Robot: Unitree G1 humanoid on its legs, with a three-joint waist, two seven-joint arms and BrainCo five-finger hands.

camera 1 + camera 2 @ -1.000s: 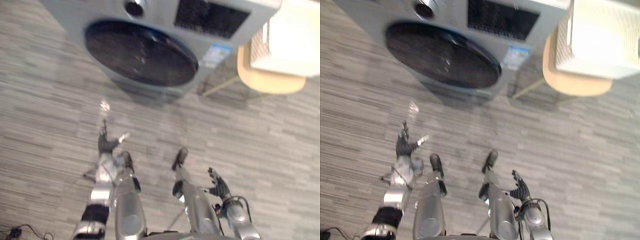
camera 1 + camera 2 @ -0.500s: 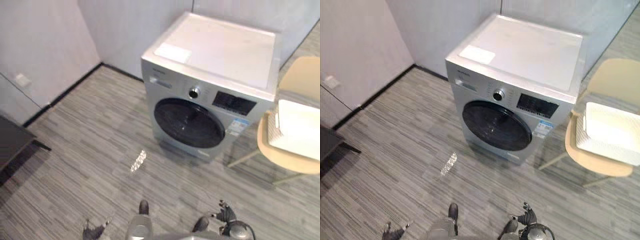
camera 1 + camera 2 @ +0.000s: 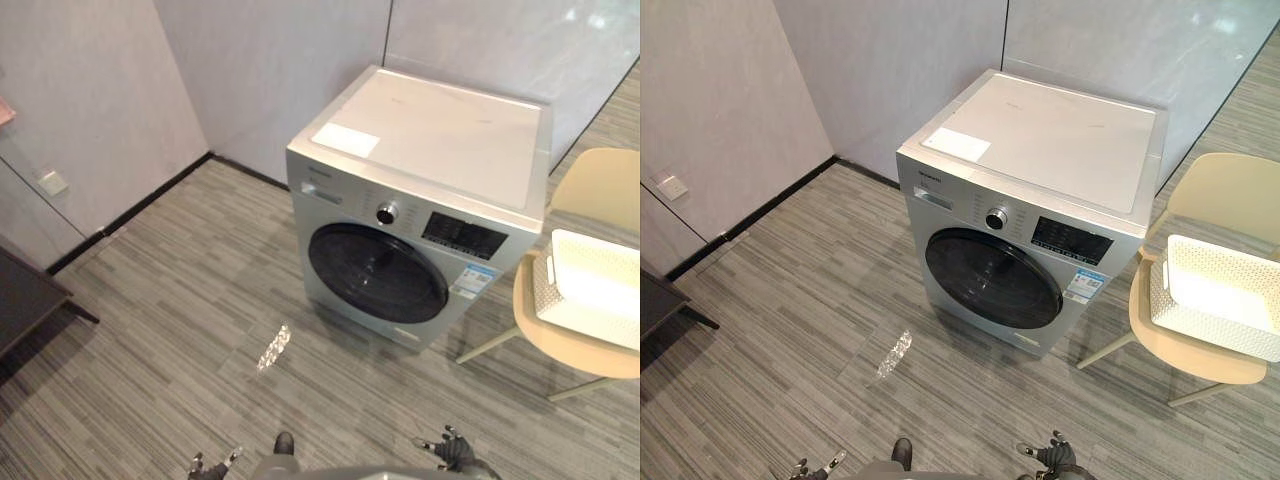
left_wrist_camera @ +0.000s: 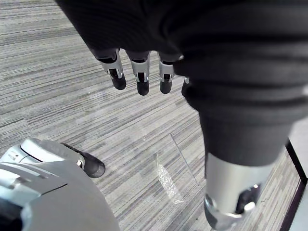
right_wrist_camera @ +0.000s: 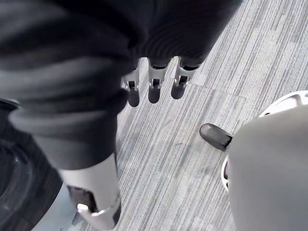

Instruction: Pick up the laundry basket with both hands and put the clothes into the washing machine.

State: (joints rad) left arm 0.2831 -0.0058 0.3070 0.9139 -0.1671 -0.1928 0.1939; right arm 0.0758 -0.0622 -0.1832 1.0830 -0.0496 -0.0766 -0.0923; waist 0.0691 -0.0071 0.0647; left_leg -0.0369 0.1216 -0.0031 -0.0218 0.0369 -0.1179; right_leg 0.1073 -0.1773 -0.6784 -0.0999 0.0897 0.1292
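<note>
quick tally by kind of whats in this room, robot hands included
washing machine: 1
chair: 1
laundry basket: 1
dark table: 1
robot hands: 2 (left hand, right hand)
total: 6

No writing can be made out anywhere. The washing machine (image 3: 1030,200) carries a small blue-and-white sticker (image 3: 1087,285) on its front beside the door, a dark display panel (image 3: 1071,241) above it, and a pale rectangular label (image 3: 955,145) on its top. Any print on all three is too small to read.
</note>
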